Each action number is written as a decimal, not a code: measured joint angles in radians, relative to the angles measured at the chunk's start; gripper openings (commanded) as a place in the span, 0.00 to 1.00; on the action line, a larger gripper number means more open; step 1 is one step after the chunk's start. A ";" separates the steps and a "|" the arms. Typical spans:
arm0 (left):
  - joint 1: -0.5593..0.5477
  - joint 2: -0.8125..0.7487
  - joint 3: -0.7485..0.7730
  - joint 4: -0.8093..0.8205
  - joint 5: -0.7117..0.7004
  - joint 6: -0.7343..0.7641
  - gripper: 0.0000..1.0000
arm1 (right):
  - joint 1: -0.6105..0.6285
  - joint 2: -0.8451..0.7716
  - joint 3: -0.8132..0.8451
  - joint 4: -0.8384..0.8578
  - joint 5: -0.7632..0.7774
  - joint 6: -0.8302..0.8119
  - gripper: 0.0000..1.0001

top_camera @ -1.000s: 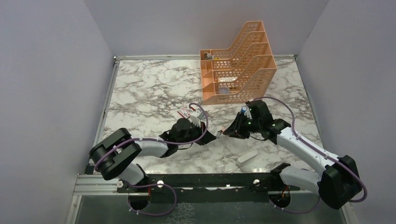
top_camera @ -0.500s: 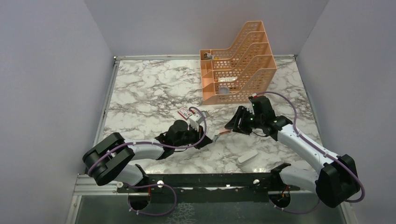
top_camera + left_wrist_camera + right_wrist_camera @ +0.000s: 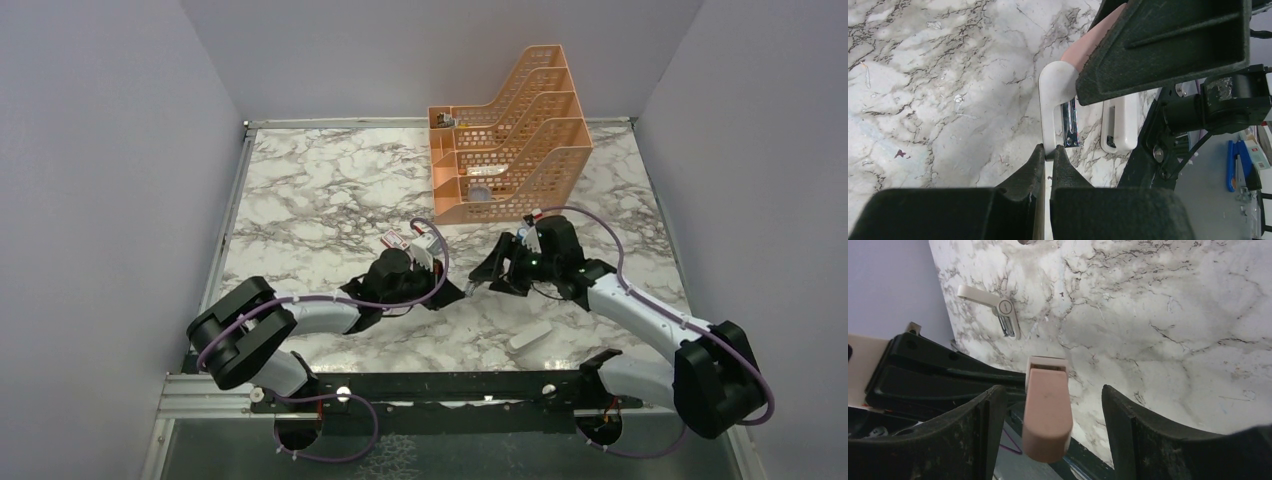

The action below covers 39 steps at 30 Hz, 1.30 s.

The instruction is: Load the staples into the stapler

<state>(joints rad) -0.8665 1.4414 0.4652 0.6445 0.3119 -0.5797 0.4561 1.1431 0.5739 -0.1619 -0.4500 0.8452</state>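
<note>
- Clamping stapler (image 3: 1055, 85) by white base: left gripper (image 3: 1048, 150), fully closed.
- Right gripper (image 3: 1053, 390): spread wide astride pink top, not touching.
- Red staple box (image 3: 394, 240): beside left gripper.

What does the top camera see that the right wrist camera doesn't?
Only the top view: the orange file rack and the red staples box. Only the right wrist view: the stapler's pink top up close, between the right gripper's open jaws. Both: the marble table and a white tool lying on it.
</note>
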 measured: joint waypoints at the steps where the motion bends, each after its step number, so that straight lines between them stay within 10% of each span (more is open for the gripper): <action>1: 0.000 0.005 0.002 0.000 0.001 -0.002 0.00 | 0.000 0.012 0.000 0.015 0.000 0.007 0.67; 9: -0.006 0.034 0.012 -0.003 0.013 -0.011 0.02 | 0.000 0.068 -0.031 0.124 0.004 0.071 0.40; 20: -0.006 0.066 0.019 -0.003 0.003 -0.012 0.68 | 0.000 0.085 0.069 -0.074 0.133 -0.025 0.38; 39: -0.006 0.058 0.047 -0.025 -0.047 0.071 0.72 | -0.004 0.335 0.367 -0.566 0.462 -0.298 0.41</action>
<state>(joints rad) -0.8730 1.4990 0.5125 0.6197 0.2646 -0.5091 0.4522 1.4780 0.9409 -0.7284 0.0116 0.5468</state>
